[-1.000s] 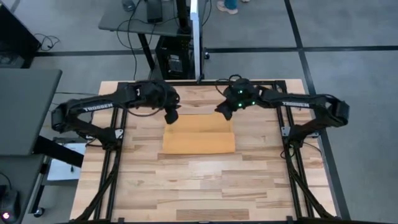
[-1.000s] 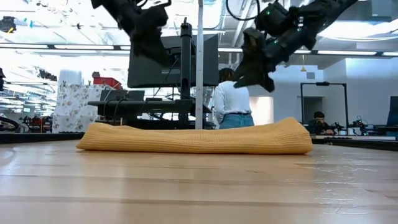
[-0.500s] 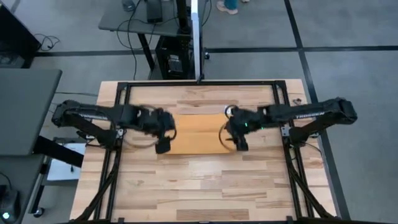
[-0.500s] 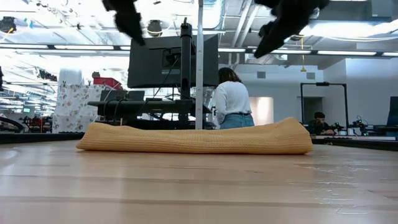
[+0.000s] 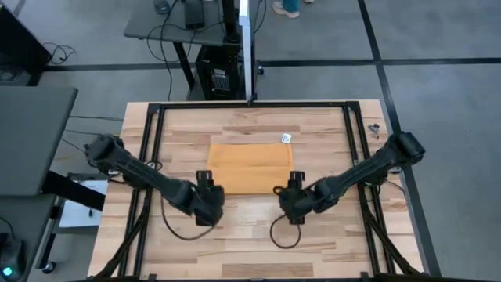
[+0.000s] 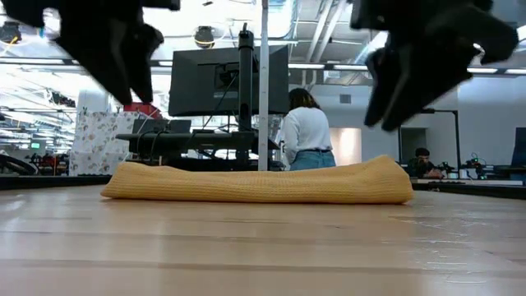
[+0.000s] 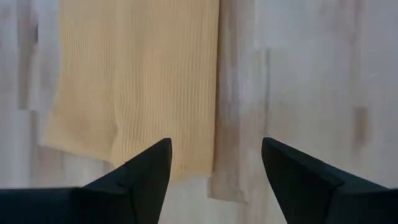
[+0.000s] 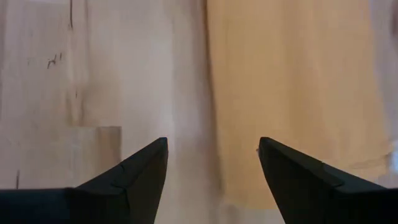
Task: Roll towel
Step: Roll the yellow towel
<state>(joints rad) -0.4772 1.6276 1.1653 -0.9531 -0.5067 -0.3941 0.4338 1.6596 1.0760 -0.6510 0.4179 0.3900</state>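
High view: the folded mustard-orange thin cloth towel (image 5: 249,168) lies flat at the centre of the pale wooden plank table (image 5: 250,243), with a small white tag (image 5: 286,139) at its far right corner. Both arms have swung from above the towel's ends to the table's near half; the left gripper (image 5: 208,200) sits just beside the near left corner, the right gripper (image 5: 291,197) just beside the near right corner. Low view: the towel (image 6: 259,183) forms a low mound, unchanged; a person in a white top (image 6: 305,133) stands behind. Left wrist view: jaws released, fingers (image 7: 140,176) apart above the towel edge (image 7: 137,87). Right wrist view: jaws released, fingers (image 8: 140,174) apart, towel (image 8: 292,93) beyond them.
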